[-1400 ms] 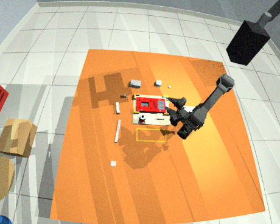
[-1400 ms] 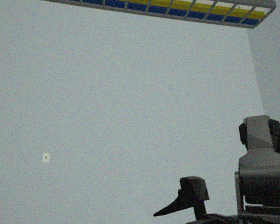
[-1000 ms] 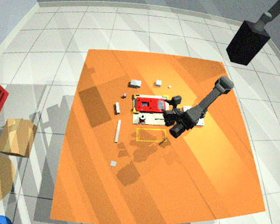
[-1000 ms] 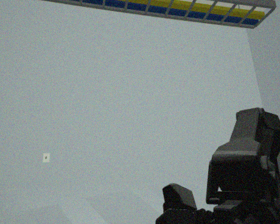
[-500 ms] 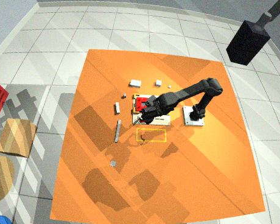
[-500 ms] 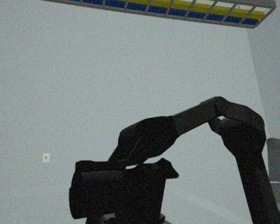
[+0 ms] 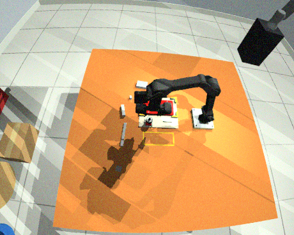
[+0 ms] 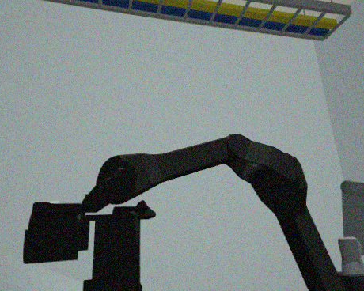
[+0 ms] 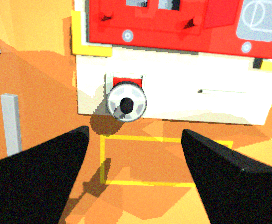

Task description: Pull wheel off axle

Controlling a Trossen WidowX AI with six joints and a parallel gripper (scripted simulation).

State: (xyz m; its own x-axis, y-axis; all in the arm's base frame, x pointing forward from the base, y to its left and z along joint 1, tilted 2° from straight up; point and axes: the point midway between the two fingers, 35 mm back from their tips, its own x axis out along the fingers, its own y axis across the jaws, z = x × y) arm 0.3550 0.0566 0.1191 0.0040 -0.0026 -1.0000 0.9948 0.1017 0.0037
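Wrist view is showing the gripper (image 9: 135, 133) (image 7: 147, 121) spread and holding nothing, while the wheel (image 9: 136, 89) (image 7: 148, 120) is sitting on its axle (image 9: 126, 105), just beyond the fingertips, nearer the left-hand one in view.

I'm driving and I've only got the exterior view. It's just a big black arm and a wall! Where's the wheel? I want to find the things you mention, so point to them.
Observer: The wheel (image 7: 146, 120) (image 9: 138, 103) is on its axle (image 7: 149, 120) (image 9: 126, 105).
Operator: Where's the place I put it?
Observer: The yellow outline (image 7: 159, 145) (image 9: 142, 185) on the table, next to the white board (image 7: 166, 122) (image 9: 172, 107).
Operator: What's on the board's other side?
Observer: A red panel (image 7: 151, 112) (image 9: 157, 37).
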